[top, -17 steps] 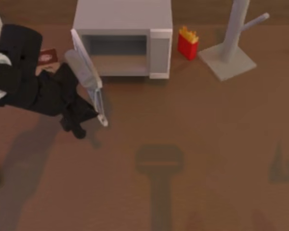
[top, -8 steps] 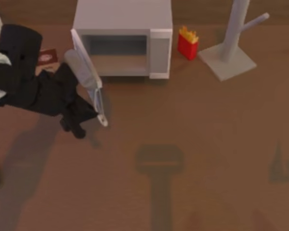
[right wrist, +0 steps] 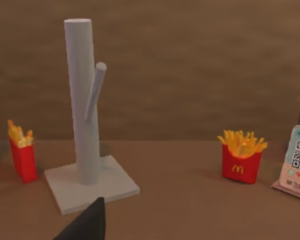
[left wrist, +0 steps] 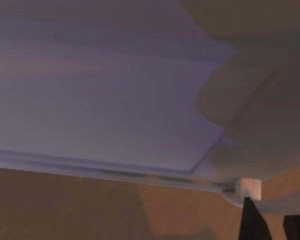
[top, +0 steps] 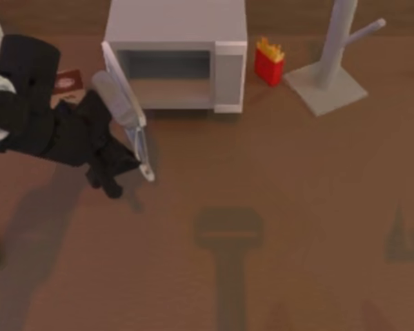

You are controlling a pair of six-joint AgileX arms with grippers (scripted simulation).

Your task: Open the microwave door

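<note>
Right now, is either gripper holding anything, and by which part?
The left gripper sits at the handle end of the open microwave door, but whether it grips the handle cannot be told. The right arm is out of the top view.

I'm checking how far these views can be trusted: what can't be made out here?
- Left gripper: top view doesn't settle whether it grips the microwave door.
- Left wrist view: door fills it; microwave hidden.
- Right gripper: cut off by right wrist view's edge.
- QR card: cut off by that edge.
</note>
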